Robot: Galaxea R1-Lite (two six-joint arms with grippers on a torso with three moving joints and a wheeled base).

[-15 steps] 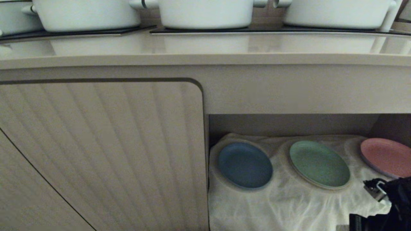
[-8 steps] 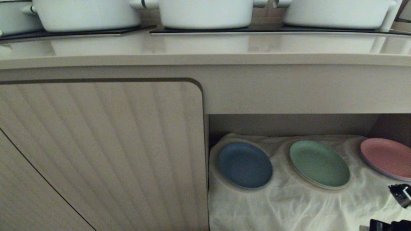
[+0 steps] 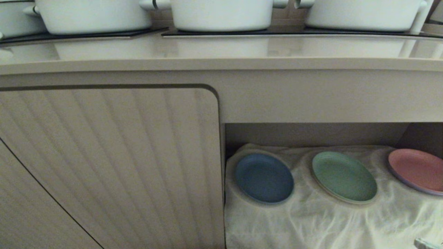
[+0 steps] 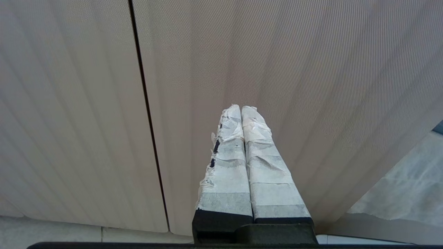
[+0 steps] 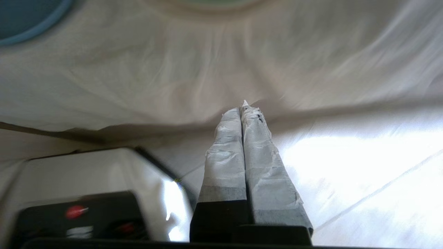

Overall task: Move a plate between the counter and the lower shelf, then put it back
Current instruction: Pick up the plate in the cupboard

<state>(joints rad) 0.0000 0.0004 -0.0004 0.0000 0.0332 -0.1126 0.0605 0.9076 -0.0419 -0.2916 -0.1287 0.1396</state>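
Plates sit in a row on the lower shelf (image 3: pixel 311 133), each resting on the wrinkled white cloth (image 3: pixel 311 224) that covers its floor. The light-blue plate (image 3: pixel 264 178) lies at the left end of the recess, just beside the ribbed cabinet door (image 3: pixel 110 166); the green plate (image 3: pixel 344 177) lies near it to the right, and the pink plate (image 3: pixel 417 170) is farther right, cut off by the edge of the head view. None of the three touches another. Above them the tabletop (image 3: pixel 221 52) carries white pots (image 3: pixel 221 14) standing on black cooktop panels (image 3: pixel 86 34).

The right gripper (image 5: pixel 244 109) has its taped fingers (image 5: pixel 225 162) pressed together with nothing between them. It hangs over the front part of the cloth, apart from the light-blue plate, whose rim (image 5: pixel 31 20) shows in a far corner of the right wrist view. The left gripper (image 4: pixel 241 110) also has its fingers (image 4: pixel 228 166) together and empty, pointing at the ribbed cabinet door (image 4: pixel 277 69) near the seam (image 4: pixel 145 103) between two panels.
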